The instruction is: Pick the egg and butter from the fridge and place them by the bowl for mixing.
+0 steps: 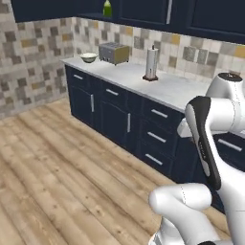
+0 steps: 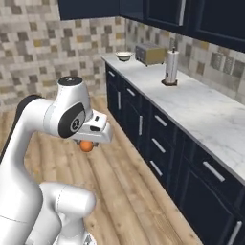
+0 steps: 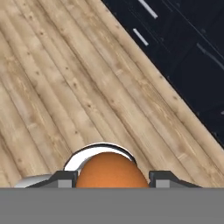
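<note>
- Hand [image 3: 111, 183] closed partway around the egg [image 3: 111, 171], dark fingertips [image 3: 64, 178] pressed to either side of it; egg seen tucked under the wrist in the right base view [image 2: 86, 146].
- Egg carried over the wooden floor [image 3: 65, 87], well away from the bowl [image 1: 88, 57].
- Bowl at the far end of the table [image 1: 158, 86], just beside the toaster [image 1: 114, 52]; paper towel roll [image 1: 151, 63] farther from the bowl, on the toaster's other side.
- Step in hand, by the look of it: transport of the egg to the bowl.
- Best done with steady grip, no squeeze harder than now, smooth travel without jolts.
- Approach from above the table edge, well clear of the toaster.
- Set down low and gently on bare table next to the bowl, long side flat, release only at rest, since likely to roll.
- Room worth leaving beside the bowl for the butter.
</note>
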Controlling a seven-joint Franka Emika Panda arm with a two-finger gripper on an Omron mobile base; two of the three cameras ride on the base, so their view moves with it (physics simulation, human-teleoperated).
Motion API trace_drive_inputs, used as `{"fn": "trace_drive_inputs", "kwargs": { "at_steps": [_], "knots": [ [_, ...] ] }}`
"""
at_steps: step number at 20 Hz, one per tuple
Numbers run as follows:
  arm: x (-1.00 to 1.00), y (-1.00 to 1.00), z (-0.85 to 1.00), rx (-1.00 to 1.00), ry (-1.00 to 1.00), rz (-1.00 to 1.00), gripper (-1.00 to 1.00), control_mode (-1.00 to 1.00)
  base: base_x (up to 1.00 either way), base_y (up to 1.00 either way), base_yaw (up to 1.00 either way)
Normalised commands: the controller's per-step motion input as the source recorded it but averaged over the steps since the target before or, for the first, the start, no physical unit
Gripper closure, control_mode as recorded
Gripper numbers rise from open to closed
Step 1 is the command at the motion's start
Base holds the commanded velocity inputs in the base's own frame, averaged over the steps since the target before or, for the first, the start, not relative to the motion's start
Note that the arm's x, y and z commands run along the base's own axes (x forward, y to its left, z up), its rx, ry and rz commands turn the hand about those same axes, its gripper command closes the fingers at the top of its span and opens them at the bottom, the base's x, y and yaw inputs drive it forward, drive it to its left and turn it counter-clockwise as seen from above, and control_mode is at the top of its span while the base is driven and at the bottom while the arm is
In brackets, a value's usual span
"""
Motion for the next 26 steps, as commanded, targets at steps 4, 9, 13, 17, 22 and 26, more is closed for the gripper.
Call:
{"fn": "trace_drive_inputs", "kwargs": {
  "at_steps": [4,9,13,17,22,26],
  "knots": [
    [0.0,0.0,0.0,0.0,0.0,0.0,1.0,1.0,0.64,0.67,-0.41],
    [0.0,0.0,0.0,0.0,0.0,0.0,1.0,1.0,0.63,0.83,-0.45],
    [0.0,0.0,0.0,0.0,0.0,0.0,1.0,1.0,0.51,0.96,-0.47],
    [0.0,0.0,0.0,0.0,0.0,0.0,1.0,1.0,0.5,1.0,-0.46],
    [0.0,0.0,0.0,0.0,0.0,0.0,1.0,1.0,0.47,1.0,-0.47],
    [0.0,0.0,0.0,0.0,0.0,0.0,1.0,1.0,0.39,0.97,-0.47]
  ]
}}
